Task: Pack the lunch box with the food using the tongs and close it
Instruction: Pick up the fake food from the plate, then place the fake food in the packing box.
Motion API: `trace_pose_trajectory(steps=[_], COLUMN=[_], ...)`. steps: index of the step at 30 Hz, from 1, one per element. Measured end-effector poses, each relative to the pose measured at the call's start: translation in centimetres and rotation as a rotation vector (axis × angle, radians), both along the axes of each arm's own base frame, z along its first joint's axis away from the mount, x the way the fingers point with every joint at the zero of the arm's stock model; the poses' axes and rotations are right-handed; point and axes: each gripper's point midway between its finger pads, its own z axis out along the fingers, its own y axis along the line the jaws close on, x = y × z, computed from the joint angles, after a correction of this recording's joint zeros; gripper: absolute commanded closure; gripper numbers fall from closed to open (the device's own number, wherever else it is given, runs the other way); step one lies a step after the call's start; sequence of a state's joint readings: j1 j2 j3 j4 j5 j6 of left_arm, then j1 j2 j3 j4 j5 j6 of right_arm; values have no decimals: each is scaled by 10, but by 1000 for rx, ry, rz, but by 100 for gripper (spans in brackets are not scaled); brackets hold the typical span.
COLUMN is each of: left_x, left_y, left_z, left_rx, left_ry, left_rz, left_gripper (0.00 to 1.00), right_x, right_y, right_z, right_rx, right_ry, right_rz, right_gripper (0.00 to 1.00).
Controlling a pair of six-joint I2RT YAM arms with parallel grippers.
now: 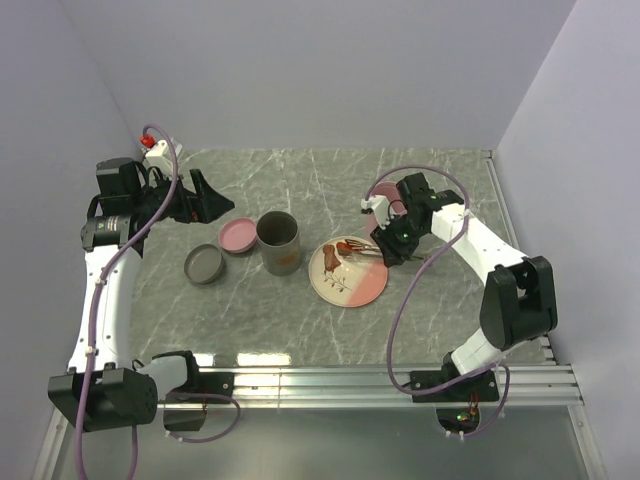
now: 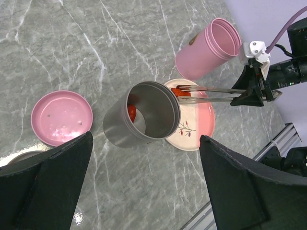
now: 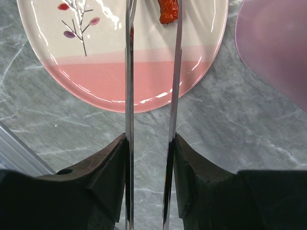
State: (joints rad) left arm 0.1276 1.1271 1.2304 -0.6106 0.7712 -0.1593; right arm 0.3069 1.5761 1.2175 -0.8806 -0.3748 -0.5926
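The lunch box is a steel cylinder (image 1: 278,242) (image 2: 144,120) standing open, with one red food piece (image 2: 132,112) inside. My right gripper (image 1: 392,243) (image 3: 150,143) is shut on the silver tongs (image 3: 128,72) (image 2: 211,93), one arm against each finger. The tong tips reach over the plate (image 1: 352,282) (image 3: 144,81), either side of a red sausage piece (image 3: 168,10) (image 2: 178,91). A brown piece (image 1: 331,262) also lies on the plate. My left gripper (image 1: 205,200) (image 2: 146,136) hangs open and empty, high at the back left, looking down on the lunch box.
A pink lid (image 1: 238,236) (image 2: 61,117) lies left of the lunch box, and a grey lid (image 1: 204,265) lies in front of that. A pink cup-shaped sleeve (image 2: 208,42) stands upright behind the plate. A metal rail (image 1: 400,378) runs along the near table edge.
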Motion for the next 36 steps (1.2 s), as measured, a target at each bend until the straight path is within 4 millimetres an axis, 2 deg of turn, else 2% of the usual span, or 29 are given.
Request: trace_pose_trajectory(steps=[8, 14, 21, 25, 29, 33, 36], left_x=[1, 2, 3, 3, 5, 6, 6], left_y=[0, 0, 1, 0, 1, 1, 2], left_z=[-1, -3, -4, -3, 1, 1, 1], left_rx=[0, -1, -1, -2, -1, -1, 1], left_ry=[2, 11, 14, 15, 5, 4, 3], left_rz=[0, 0, 0, -2, -1, 1, 5], left_gripper=[1, 1, 1, 1, 1, 1, 1], right_x=[-3, -15, -24, -18, -19, -25, -28], right_y=[1, -3, 4, 20, 49, 84, 105], right_z=[6, 40, 95, 130, 161, 174, 171], right_rx=[16, 54, 138, 206, 280, 328, 340], right_ry=[-5, -63, -131, -182, -216, -210, -186], right_rz=[4, -4, -10, -7, 31, 89, 120], right_gripper=[67, 68, 68, 68, 68, 68, 68])
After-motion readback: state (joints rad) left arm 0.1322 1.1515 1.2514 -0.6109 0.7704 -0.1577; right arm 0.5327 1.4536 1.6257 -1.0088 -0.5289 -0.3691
